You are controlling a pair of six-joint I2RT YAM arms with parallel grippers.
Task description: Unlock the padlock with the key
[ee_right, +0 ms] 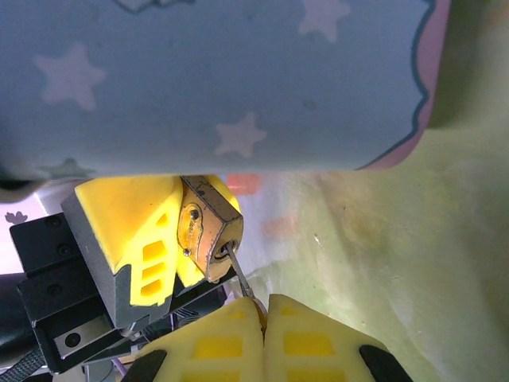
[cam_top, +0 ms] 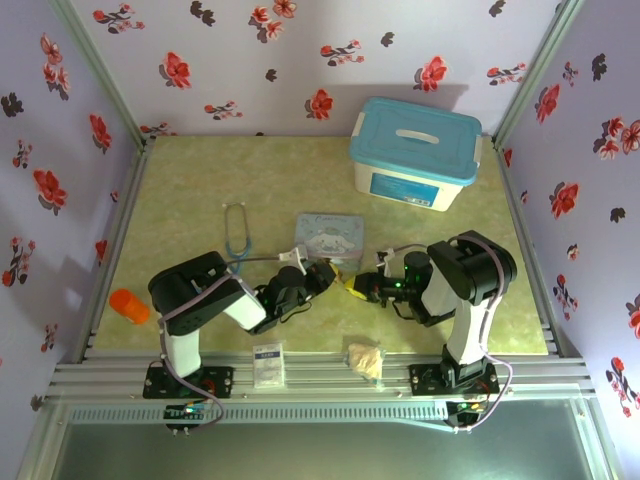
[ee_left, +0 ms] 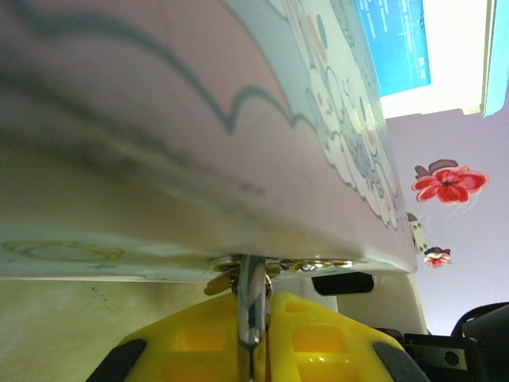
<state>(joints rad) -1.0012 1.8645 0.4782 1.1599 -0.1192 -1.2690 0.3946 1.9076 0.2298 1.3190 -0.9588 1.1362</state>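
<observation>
Just beside the tin (ee_right: 238,79), left fingers (ee_right: 131,231) clamp the padlock (ee_right: 208,231) by its body, right fingers (ee_right: 215,350) pinch the key (ee_right: 238,274), tip at the keyhole; both seem tiny, rigid, slippery.

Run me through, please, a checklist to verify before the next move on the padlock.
1. Padlock held by the left hand: ok, it is clamped in that grip.
2. Key held by the right hand: ok, the shaft is pinched there.
3. Key tip at the keyhole: ok, it meets the lock's end face.
4. Key fully seated: cannot tell, much of the shaft is exposed.
5. Room to twist beside the tin: cannot tell, the tin sits close behind both hands.
</observation>
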